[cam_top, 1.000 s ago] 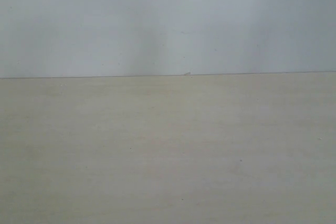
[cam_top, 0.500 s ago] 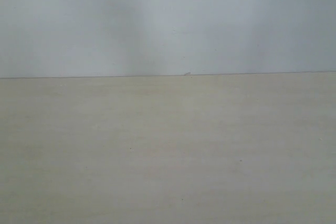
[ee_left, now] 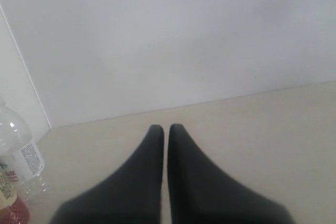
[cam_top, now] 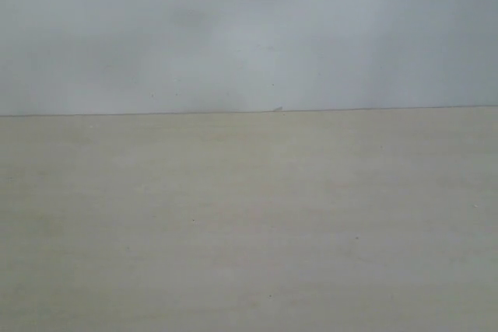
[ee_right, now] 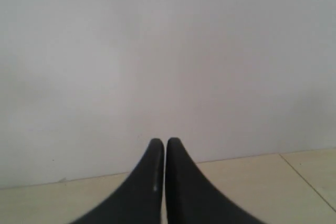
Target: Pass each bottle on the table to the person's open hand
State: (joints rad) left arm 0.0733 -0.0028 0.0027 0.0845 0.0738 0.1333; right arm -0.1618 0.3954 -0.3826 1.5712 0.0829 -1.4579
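Note:
The pale beige table fills the lower exterior view, with no bottle, hand or arm on it there. In the left wrist view my left gripper is shut and empty above the table. At that view's edge stands a clear bottle with a white label, and a yellowish bottle with a red base shows partly in front of it. The right gripper is shut and empty, facing the wall. The tall bluish bottle and the person's hand are out of view.
A plain white wall rises behind the table's far edge. A wall corner runs beside the bottles in the left wrist view. In the right wrist view a seam in the table surface runs near the gripper.
Soft shadows on the wall have shifted and faded; nothing on the table has moved.

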